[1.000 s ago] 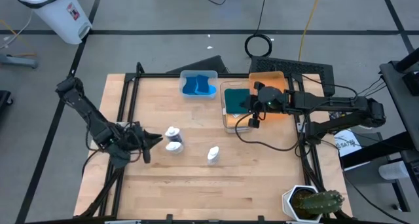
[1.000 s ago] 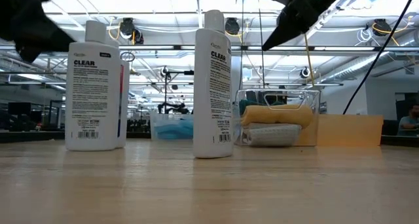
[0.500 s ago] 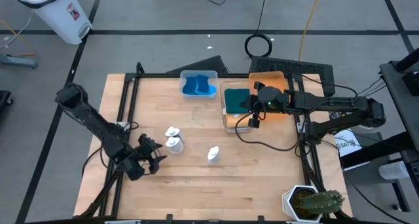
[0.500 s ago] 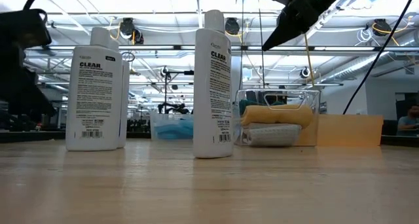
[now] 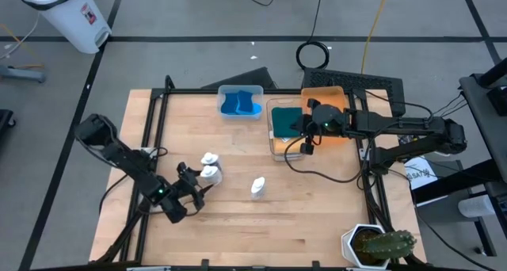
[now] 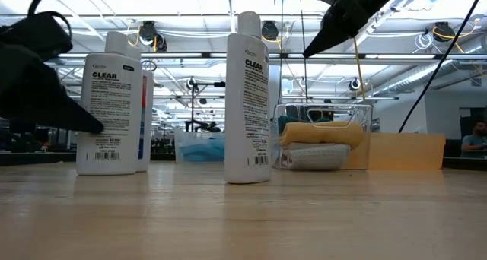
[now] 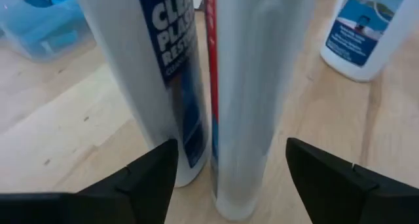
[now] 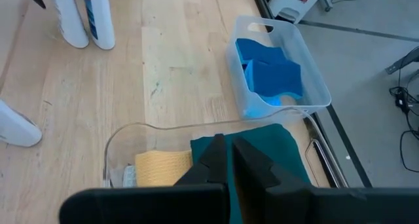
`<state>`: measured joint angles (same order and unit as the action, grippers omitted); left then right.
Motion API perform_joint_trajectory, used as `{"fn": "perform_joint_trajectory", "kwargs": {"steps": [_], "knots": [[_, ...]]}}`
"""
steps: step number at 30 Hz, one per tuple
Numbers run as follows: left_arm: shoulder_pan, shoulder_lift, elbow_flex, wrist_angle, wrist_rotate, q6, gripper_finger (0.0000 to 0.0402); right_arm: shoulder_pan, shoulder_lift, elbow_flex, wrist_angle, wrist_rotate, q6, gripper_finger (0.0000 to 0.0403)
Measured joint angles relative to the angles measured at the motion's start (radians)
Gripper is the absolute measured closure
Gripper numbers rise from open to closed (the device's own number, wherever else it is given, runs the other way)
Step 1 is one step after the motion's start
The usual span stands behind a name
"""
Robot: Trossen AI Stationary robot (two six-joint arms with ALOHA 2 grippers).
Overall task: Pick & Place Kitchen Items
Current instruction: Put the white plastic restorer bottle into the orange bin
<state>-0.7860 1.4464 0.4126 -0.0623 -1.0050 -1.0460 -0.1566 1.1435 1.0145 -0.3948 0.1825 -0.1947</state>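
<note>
Two white bottles (image 5: 208, 168) stand upright side by side on the wooden table, left of centre; a third bottle (image 5: 257, 187) stands apart to their right. My left gripper (image 5: 192, 193) is low at the pair's near-left side, open. In its wrist view its fingers (image 7: 141, 178) stand either side of the pair (image 7: 242, 99), just short of it. My right gripper (image 8: 226, 155) hovers shut high above a dark green cloth (image 8: 262, 145) in a clear bin. A mustard-yellow cloth (image 6: 319, 133) lies on a grey one (image 6: 316, 155) there. Blue cloth pieces (image 5: 240, 103) lie in another bin.
An orange tray (image 5: 326, 95) sits at the far right behind the clear bin (image 5: 279, 148). A potted cactus (image 5: 382, 244) stands at the near right corner. Black frame rails (image 5: 157, 120) run along the table's edges. Bare wood lies near the front edge.
My left gripper has sunk and moved toward the table's near edge, swinging round to the near-left side of the two bottles, and its fingers have opened. The right arm has kept still.
</note>
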Motion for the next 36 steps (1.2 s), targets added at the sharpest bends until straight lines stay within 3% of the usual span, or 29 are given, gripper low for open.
{"fn": "perform_joint_trajectory", "kwargs": {"steps": [4, 9, 15, 19, 24, 28, 31, 36], "knots": [[0.051, 0.047, 0.0, 0.121, 0.003, 0.091, 0.0133, 0.0, 0.0, 0.0, 0.008, 0.0, 0.0, 0.0403], [0.115, 0.093, 0.0, 0.277, 0.095, 0.255, 0.0164, 0.001, 0.0, 0.0, 0.019, -0.002, 0.0, 0.0403], [0.165, 0.099, 0.0, 0.482, 0.285, 0.416, 0.0257, 0.002, 0.0, -0.007, 0.04, -0.006, 0.032, 0.0403], [0.216, 0.08, 0.004, 0.586, 0.387, 0.47, 0.0311, 0.002, 0.001, -0.073, 0.165, -0.087, 0.026, 0.0403], [0.282, 0.023, 0.051, 0.53, 0.452, 0.504, 0.0311, 0.003, 0.006, -0.132, 0.34, -0.187, 0.038, 0.0403], [0.333, -0.034, 0.115, 0.397, 0.469, 0.596, 0.0311, 0.019, 0.01, -0.126, 0.403, -0.185, 0.072, 0.0388], [0.391, -0.054, 0.171, 0.31, 0.506, 0.661, 0.0311, 0.045, 0.017, -0.104, 0.421, -0.187, 0.034, 0.0351], [0.492, -0.054, 0.241, 0.264, 0.619, 0.766, 0.0311, 0.098, 0.016, -0.051, 0.433, -0.185, 0.025, 0.0249]]}}
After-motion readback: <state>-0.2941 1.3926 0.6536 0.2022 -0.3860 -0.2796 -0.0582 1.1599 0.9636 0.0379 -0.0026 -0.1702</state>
